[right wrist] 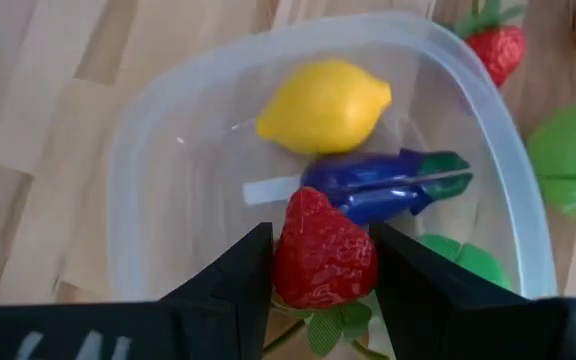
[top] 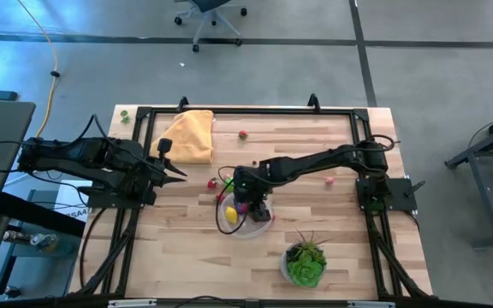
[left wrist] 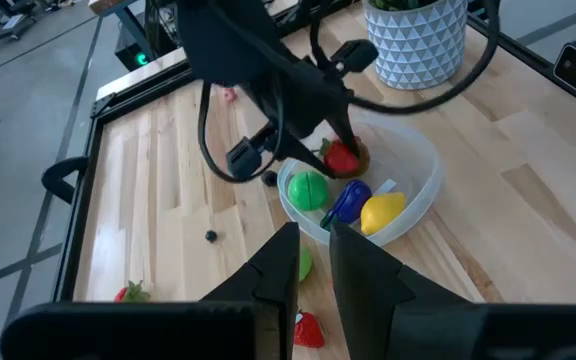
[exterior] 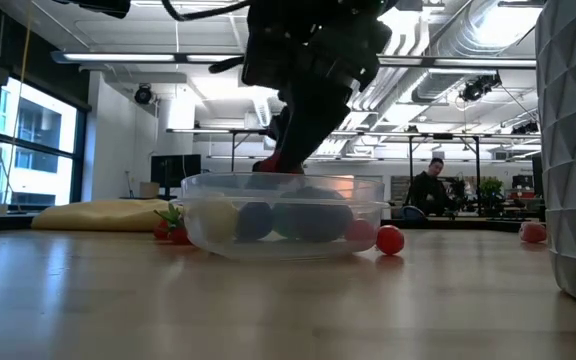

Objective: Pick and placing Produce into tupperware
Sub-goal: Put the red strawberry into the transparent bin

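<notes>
My right claw hangs over the tub, fingers clamped on a strawberry whose green leaves point down between them. From above, the tub sits near the middle of the worktop, a little toward six o'clock, and my right claw is over the part of it toward three o'clock. Level with the worktop, the strawberry sits at about the height of the tub's rim.

Inside the tub lie a lemon, a blue piece with a green end just beside it, and a green piece at the wall. My left wrist camera shows the same three: lemon, blue piece, green piece, with the strawberry above them.

Outside the tub, another strawberry lies close to its wall, and a green piece lies just beside the rim. More produce is scattered on the worktop: a red piece toward half past ten of the tub, a red one toward twelve, near the yellow cloth, and a pink one toward two o'clock. A potted plant stands at about four o'clock of the tub.

My left claw waits at the worktop's nine o'clock side, well apart from the tub, its fingers close together with only a narrow gap and nothing between them.
</notes>
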Tool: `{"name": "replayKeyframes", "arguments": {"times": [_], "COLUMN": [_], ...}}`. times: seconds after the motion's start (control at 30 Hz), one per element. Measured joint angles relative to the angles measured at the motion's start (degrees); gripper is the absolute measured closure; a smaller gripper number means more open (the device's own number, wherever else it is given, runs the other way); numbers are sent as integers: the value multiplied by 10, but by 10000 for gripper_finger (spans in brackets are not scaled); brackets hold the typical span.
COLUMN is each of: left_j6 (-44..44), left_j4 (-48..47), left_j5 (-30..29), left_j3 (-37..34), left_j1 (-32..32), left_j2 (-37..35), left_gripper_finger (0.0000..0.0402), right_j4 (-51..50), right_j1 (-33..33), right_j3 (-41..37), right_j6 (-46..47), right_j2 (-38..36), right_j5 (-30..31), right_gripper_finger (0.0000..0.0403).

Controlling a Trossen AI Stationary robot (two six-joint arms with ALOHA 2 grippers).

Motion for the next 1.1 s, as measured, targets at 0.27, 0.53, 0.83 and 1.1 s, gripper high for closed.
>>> {"name": "replayKeyframes", "arguments": {"times": [0.27,0.53,0.83,1.1], "left_j6": [0,0,0,0], "left_j4": [0,0,0,0], "left_j5": [0,0,0,0], "left_j3": [0,0,0,0], "left_j1": [0,0,0,0], "left_j2": [0,0,0,0], "left_gripper_finger": [350,350,350,350], "right_j4": [-16,-23,-9,-2], "right_j1": [-6,-9,-4,-5], "right_j3": [0,0,0,0], "right_j6": [-13,-27,-36,-34], "right_j2": [1,1,3,21], "right_j5": [2,26,27,26], "right_gripper_finger": [265,265,265,265]}}
